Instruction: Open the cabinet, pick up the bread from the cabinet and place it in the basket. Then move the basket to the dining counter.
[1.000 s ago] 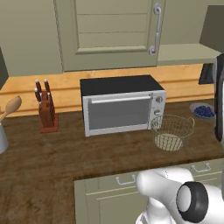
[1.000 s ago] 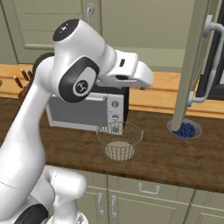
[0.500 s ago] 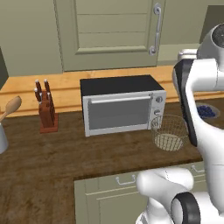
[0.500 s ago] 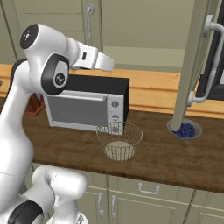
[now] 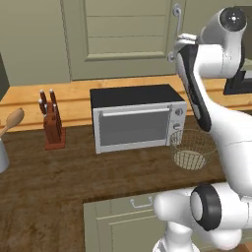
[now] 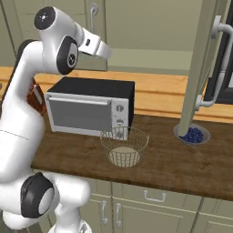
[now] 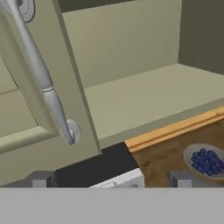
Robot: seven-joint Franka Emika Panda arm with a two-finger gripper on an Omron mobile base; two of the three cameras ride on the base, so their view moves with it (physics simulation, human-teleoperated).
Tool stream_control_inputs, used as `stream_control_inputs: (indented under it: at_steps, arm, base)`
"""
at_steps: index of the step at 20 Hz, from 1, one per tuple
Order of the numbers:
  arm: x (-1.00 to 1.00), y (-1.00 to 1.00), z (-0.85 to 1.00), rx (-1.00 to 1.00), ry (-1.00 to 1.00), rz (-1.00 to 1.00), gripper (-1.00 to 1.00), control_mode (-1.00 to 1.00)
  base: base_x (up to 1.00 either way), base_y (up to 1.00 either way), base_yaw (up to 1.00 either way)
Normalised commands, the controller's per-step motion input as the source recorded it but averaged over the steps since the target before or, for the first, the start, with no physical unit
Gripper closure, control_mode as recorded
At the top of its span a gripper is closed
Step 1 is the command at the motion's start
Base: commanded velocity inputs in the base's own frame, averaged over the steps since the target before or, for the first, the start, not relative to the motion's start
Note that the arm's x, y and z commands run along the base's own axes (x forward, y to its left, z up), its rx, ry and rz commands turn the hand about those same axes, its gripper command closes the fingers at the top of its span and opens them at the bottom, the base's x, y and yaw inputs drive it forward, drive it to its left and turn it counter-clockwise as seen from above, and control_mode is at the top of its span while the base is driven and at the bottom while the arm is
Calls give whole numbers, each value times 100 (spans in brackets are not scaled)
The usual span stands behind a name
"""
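The cabinet has its left door (image 5: pixel 133 34) shut, with a silver handle (image 7: pixel 41 78). Its right door (image 6: pixel 199 68) stands swung out, edge-on. The shelf (image 7: pixel 153 94) inside looks bare; the bread is out of view. My gripper (image 7: pixel 109 180) (image 6: pixel 106 51) is open and holds nothing, raised above the microwave and facing the shut door's handle and the open compartment. The wire basket (image 5: pixel 192 147) (image 6: pixel 124 145) stands on the worktop in front of the microwave's right end, with only its pale bottom showing. The dining counter is out of view.
A silver-and-black microwave (image 5: pixel 138 118) sits on the dark wood worktop (image 6: pixel 182 168). A blue-filled bowl (image 6: pixel 193 134) lies under the open door. A knife block (image 5: pixel 50 123) and a wooden spoon (image 5: pixel 12 120) are at the left. Drawers (image 6: pixel 154 195) run below.
The arm has swung up and across from the right side toward the cabinet, carrying the hand above the microwave. The basket and the doors have stayed put.
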Motion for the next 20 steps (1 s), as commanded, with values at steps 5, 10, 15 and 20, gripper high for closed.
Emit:
stream_control_inputs:
  at_steps: [5,10,15,20]
  arm:
    - [73,22,18,10,0,25,-100,-100]
    - [88,14,0,0,0,11,-100,-100]
    - [89,5,0,0,0,4,-100,-100]
    - [72,8,-5,-1,0,2,100,-100]
  base:
    - [0,0,0]
    - [0,0,0]
    - [0,0,0]
    - [0,0,0]
